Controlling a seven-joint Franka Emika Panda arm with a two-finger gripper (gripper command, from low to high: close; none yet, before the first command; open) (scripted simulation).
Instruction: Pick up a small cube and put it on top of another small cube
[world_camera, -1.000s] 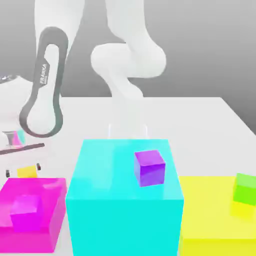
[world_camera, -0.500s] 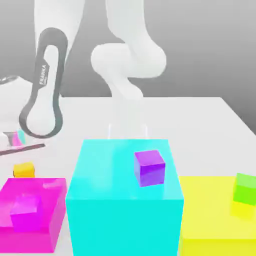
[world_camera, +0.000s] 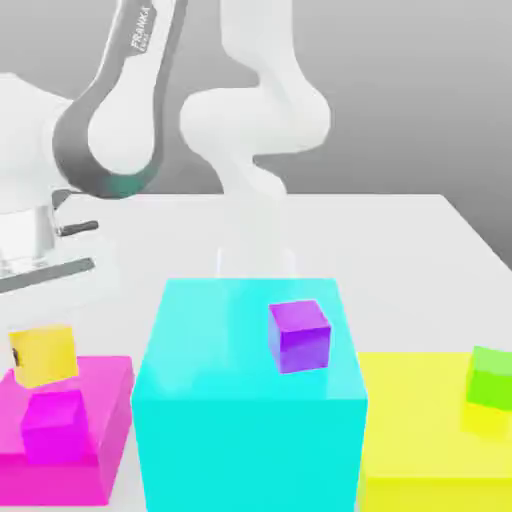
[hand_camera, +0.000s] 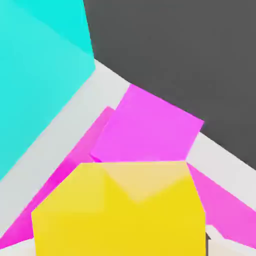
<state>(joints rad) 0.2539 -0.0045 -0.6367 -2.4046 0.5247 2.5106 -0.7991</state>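
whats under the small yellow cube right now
The small yellow cube hangs lifted above the big magenta block, just behind the small magenta cube. Its underside is hidden.

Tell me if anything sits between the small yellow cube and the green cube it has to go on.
Yes. The tall cyan block with a purple cube on top stands between the yellow cube and the green cube, so a straight sideways path looks blocked.

The white robot arm (world_camera: 250, 120) stands at the back and bends in a big curve. Its upper part, white with a grey edge, leans down toward the exterior view's left. The white wrist (world_camera: 25, 235) hangs low on that side. Below it, the tool (world_camera: 40, 355) holds the small yellow-orange cube (world_camera: 45, 355), and one dark finger (world_camera: 14, 356) shows at its side.
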